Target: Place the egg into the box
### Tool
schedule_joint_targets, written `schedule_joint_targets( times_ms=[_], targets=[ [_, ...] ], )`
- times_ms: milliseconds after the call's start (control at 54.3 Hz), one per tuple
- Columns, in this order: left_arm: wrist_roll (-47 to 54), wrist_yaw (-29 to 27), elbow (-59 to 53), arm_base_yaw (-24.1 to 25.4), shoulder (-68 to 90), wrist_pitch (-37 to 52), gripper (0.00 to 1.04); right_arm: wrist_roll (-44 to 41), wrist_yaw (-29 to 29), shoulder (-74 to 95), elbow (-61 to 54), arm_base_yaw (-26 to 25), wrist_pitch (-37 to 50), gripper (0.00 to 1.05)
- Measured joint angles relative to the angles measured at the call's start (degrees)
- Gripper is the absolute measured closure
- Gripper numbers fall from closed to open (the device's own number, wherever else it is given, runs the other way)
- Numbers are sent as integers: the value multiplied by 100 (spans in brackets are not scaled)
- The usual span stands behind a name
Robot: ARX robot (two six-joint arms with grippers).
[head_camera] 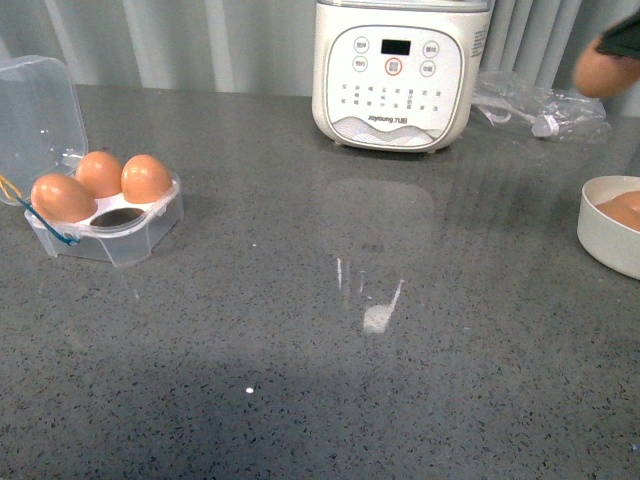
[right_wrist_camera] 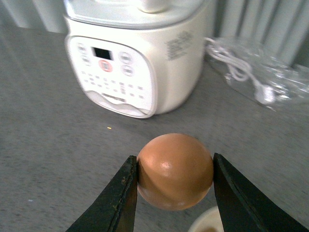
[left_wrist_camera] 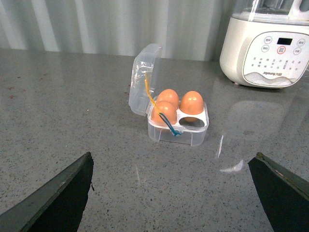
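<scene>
One egg [right_wrist_camera: 175,171] aloft, three other eggs [head_camera: 145,178] seated in the box [head_camera: 130,238]
Right gripper [right_wrist_camera: 175,166] clamps the egg across its middle above the white bowl [head_camera: 600,245], well apart from the box; left gripper [left_wrist_camera: 172,157] gapes empty. Light, smooth and brittle, the egg likely wants a gentle, even squeeze.

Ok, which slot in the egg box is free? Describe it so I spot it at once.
Look left of the white cooker to the clear egg box with its lid up. Three slots hold brown eggs; the free slot is the dark hollow in the row away from the lid, nearest the robot.
</scene>
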Motion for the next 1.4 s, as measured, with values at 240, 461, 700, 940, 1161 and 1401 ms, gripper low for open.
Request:
schedule_joint_targets(
  times_ms=[240,461,700,940,1161,1401],
  targets=[
    [0,0,0,0,0,0,7,22,-343,699,798,1147,-2,66],
    [0,-2,0,0,0,0,7,-74,-850,1224,1412,2107,-146,66],
    [0,-2,0,0,0,0,7,-273,-1016,1792,1784,2647,-396,66],
    [0,-2,0,0,0,0,7,-374,-1115,2133,2052,2916,-520,66],
    [0,0,0,0,0,0,7,-498,-1132,2422,2358,3128,-750,66],
    [0,0,0,0,0,0,7,-614,-1064,2758,2717,3261,-1001,66]
  ],
)
